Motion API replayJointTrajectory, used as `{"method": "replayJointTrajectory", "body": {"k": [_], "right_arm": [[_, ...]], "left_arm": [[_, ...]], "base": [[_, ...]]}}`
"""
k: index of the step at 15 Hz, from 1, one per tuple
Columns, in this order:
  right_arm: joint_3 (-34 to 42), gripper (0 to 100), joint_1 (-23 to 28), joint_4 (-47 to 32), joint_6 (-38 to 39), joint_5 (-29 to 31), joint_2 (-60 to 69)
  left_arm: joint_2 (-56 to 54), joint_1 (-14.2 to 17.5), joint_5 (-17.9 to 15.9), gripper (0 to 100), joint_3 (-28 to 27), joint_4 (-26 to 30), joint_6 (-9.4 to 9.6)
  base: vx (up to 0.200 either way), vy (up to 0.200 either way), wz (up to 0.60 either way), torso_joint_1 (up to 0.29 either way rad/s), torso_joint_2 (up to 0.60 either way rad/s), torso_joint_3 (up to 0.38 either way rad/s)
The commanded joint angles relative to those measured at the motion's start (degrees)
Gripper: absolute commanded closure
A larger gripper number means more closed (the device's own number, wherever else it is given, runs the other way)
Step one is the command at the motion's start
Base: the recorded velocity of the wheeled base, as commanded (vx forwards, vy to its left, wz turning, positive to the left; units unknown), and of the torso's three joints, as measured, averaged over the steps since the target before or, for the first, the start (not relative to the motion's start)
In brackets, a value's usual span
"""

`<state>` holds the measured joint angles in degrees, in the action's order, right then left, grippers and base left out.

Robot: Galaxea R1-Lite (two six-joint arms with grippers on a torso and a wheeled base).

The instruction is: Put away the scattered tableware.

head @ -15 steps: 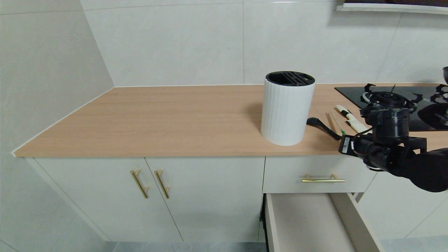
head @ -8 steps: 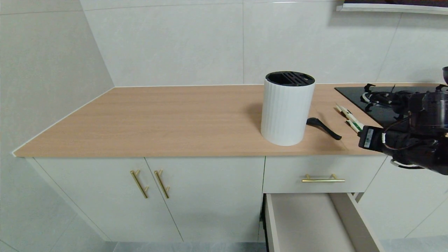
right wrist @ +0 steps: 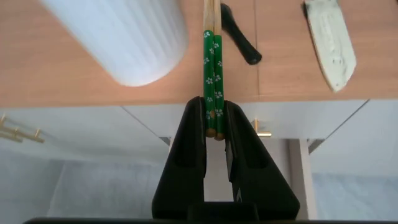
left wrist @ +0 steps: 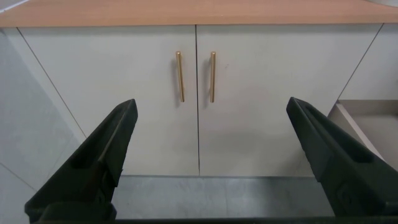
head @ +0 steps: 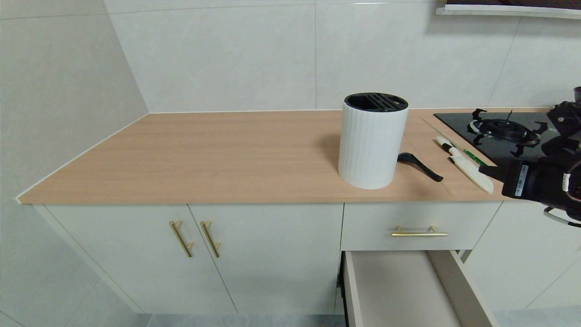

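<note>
**Chopsticks (right wrist: 211, 68) clamped in the right fingers (right wrist: 186, 143) at the table's front edge**

The pair of chopsticks, green and flower-patterned at the held end and pale wood beyond, sits pinched side by side in the right gripper (right wrist: 214, 121), whose fingers are closed narrowly on it. The gripper hangs at the front edge of the wooden table (head: 204, 154), near its right end. From the right wrist camera the sticks run out over the table, passing between the white ribbed holder (head: 372, 141) and the black spoon (head: 420, 165).

The holder stands upright on the table, with a slotted black top. The spoon lies flat just beside it on the right. A cream knife (head: 467, 169) lies farther right, near the black stove (head: 504, 129).

The left gripper (left wrist: 211, 162) is down in front of the cabinet doors (left wrist: 199, 93), its fingers (left wrist: 99, 162) spread wide with nothing between them.

Below the table's right part, a drawer (head: 399, 286) stands pulled open.
</note>
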<state>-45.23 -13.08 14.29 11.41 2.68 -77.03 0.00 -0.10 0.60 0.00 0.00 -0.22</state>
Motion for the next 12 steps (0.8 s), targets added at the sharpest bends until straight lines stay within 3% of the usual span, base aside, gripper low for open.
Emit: {"method": "replayJointTrajectory", "body": {"k": [1,7,12], "right_arm": [[1.37,100,-0.28,-2.51,-1.65,-1.72,4.52],[1.46,100,-0.45,-13.14,-6.66,-12.09,10.06],[1.46,100,-0.45,-16.92,-10.36,-13.4,10.94]], "left_arm": [[0.0,0.01,0.02,0,0.0,0.0,-0.04],[0.0,0.01,0.02,0,0.0,0.0,0.04],[0.0,0.01,0.02,0,0.0,0.0,-0.04]], "base": [[0.0,0.0,0.0,0.0,0.0,0.0],[0.0,0.0,0.0,0.0,0.0,0.0],[0.0,0.0,0.0,0.0,0.0,0.0]]}}
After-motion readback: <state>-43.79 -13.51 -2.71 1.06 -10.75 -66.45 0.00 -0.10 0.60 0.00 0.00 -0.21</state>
